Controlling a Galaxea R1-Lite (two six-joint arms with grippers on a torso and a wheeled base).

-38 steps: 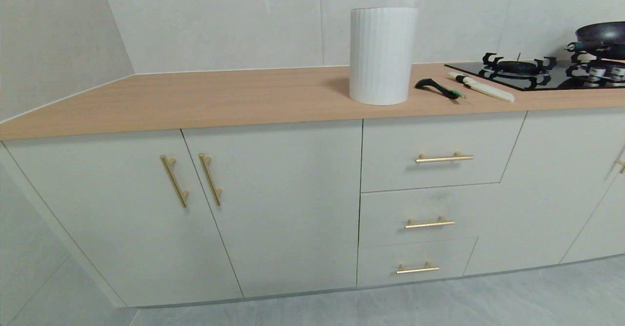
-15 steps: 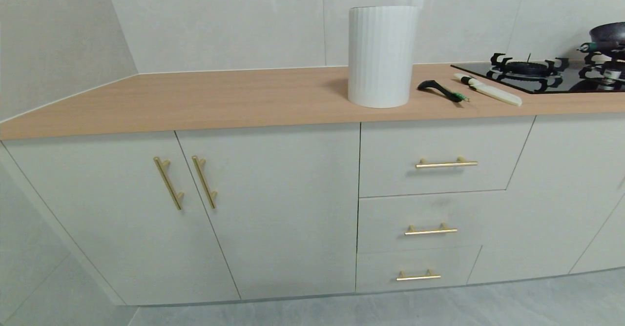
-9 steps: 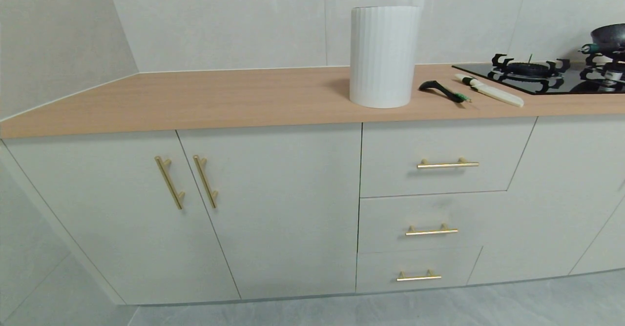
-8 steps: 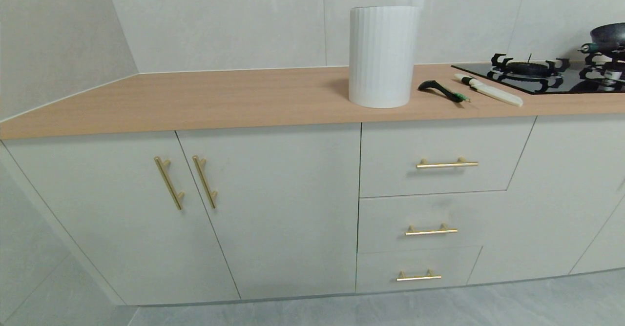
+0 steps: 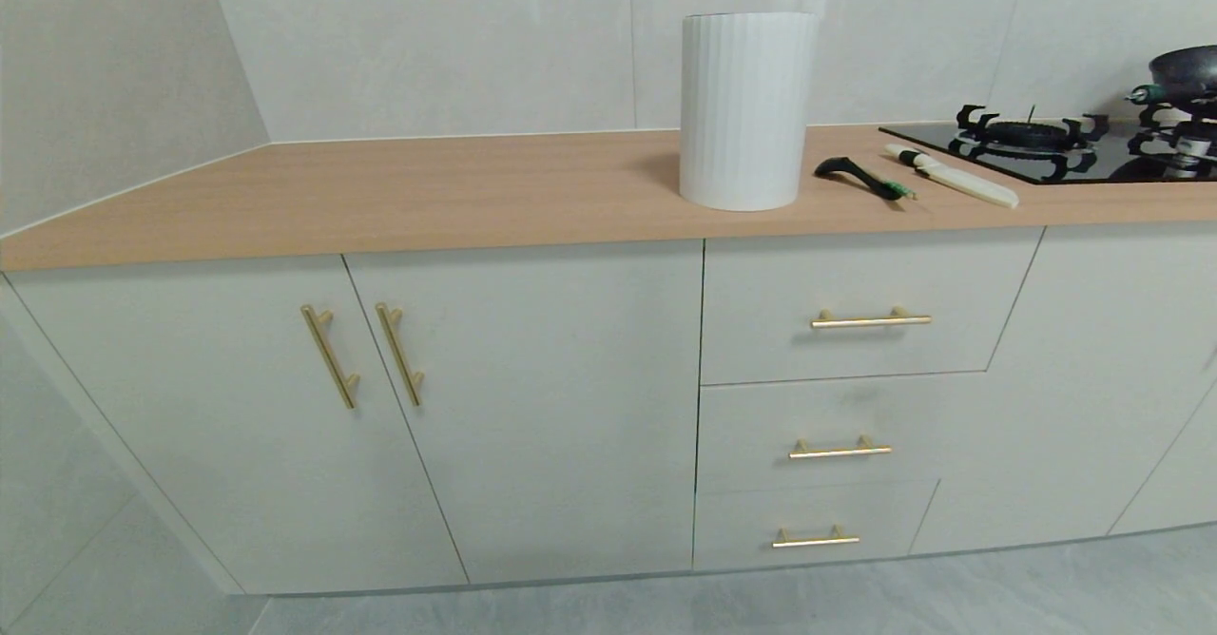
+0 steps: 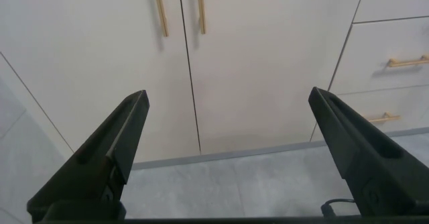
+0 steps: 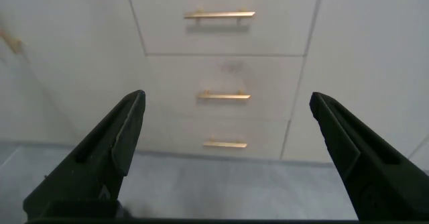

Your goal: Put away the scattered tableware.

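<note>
Head view: knife (image 5: 954, 177), perhaps a peeler (image 5: 860, 177), on counter (image 5: 428, 193); wrist views: left tool (image 6: 228, 98) and right tool (image 7: 228, 98) splayed, empty.

The countertop (image 5: 380, 193) is showing tan wood grain. The canister (image 5: 744, 107) is presenting white, vertically ribbed. The peeler (image 5: 856, 175) is showing black with green; the knife (image 5: 958, 181) is showing cream. The drawer handle (image 5: 870, 319) is reading gold.

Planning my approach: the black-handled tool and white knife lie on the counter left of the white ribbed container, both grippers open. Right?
No: the head view shows the black-handled tool and white knife on the counter right of the white ribbed container. Left gripper and right gripper are open.
</note>
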